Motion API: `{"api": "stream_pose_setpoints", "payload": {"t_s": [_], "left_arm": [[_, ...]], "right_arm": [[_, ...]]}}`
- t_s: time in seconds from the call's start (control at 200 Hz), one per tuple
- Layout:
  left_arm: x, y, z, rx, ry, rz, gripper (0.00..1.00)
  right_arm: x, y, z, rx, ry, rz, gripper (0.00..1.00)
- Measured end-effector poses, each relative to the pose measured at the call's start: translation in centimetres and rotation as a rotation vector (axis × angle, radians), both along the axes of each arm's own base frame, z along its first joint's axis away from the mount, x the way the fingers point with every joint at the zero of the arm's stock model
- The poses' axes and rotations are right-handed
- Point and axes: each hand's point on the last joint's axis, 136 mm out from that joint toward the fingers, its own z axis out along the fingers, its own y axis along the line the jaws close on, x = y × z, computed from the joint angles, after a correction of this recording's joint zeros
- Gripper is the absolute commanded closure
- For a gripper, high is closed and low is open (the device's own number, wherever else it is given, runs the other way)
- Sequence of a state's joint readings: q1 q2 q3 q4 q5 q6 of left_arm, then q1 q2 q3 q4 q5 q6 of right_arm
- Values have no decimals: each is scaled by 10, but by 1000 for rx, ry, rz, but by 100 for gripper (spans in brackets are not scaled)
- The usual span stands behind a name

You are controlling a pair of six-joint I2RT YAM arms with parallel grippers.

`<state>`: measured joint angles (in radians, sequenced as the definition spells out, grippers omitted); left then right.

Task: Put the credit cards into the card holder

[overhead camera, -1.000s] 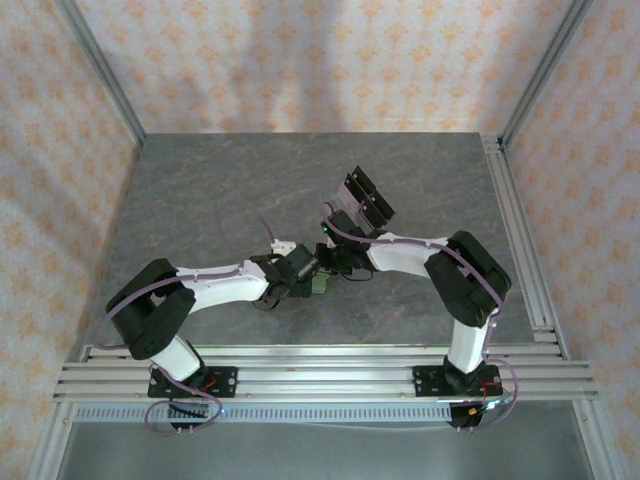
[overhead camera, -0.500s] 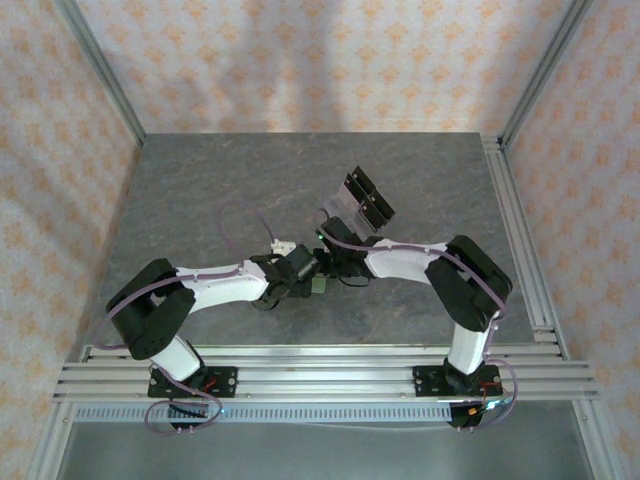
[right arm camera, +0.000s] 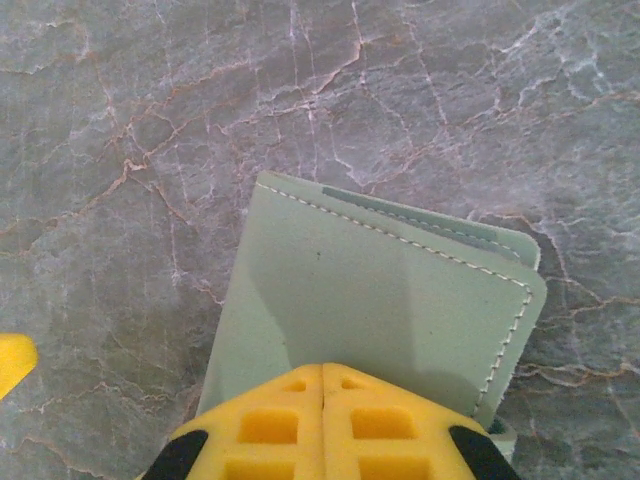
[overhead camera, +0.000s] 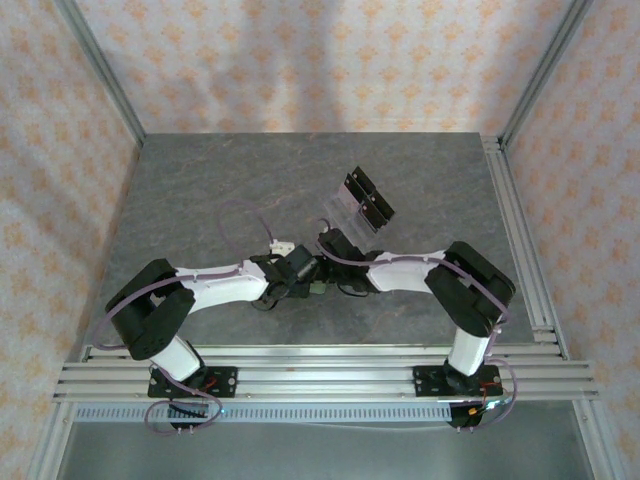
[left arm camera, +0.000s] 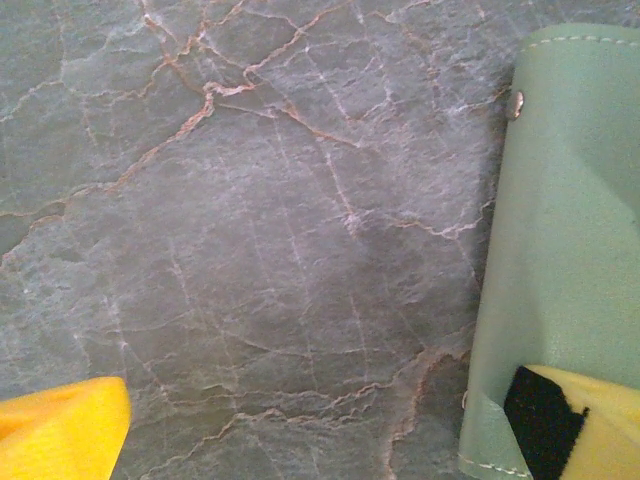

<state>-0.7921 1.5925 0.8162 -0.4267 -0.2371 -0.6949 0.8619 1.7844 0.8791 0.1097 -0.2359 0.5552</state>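
From above, the two arms meet at the middle of the grey veined table (overhead camera: 220,190), and the card holder (overhead camera: 318,288) is a small green patch between their wrists, mostly covered by them; the clear tilted rack (overhead camera: 362,203) with black parts stands behind them, apart from the card holder.

The left wrist camera shows the card holder lying flat at the right of its view, long edge upright, with a small metal snap (left arm camera: 516,103) near its top left corner and pale stitching along the edges; the left gripper (left arm camera: 315,425) is spread wide, one yellow finger over bare table at the lower left, the other with its black pad (left arm camera: 545,420) over the card holder's lower corner; whether the pad touches it I cannot tell.

The right wrist camera shows the card holder's folded sage-green cover from the other side, stitched round its rounded corner; a thin greyer strip (right arm camera: 400,212) runs along the far edge under the cover, a card or an inner layer I cannot tell; the right gripper (right arm camera: 322,385) has its yellow fingers pressed together with nothing between them, the tips over the near part of the cover; a yellow corner (right arm camera: 12,362) pokes in at the left edge.
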Motion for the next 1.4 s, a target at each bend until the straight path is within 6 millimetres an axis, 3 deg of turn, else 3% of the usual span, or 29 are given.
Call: {"api": "stream_pose_setpoints", "payload": {"t_s": [0.175, 0.44, 0.726, 1.166, 1.401], "left_arm": [[0, 1, 0, -2, 1, 10, 0], [-4, 8, 3, 22, 2, 22, 0], [-7, 15, 7, 40, 5, 38, 0], [2, 3, 41, -54, -81, 37, 0], [4, 4, 54, -75, -118, 42, 0]], "right_arm": [[0, -1, -4, 19, -13, -16, 100], [2, 3, 6, 10, -16, -7, 70], [2, -1, 18, -2, 72, 22, 52], [-10, -31, 48, 35, 139, -2, 44], [-31, -52, 21, -2, 215, -45, 44]]}}
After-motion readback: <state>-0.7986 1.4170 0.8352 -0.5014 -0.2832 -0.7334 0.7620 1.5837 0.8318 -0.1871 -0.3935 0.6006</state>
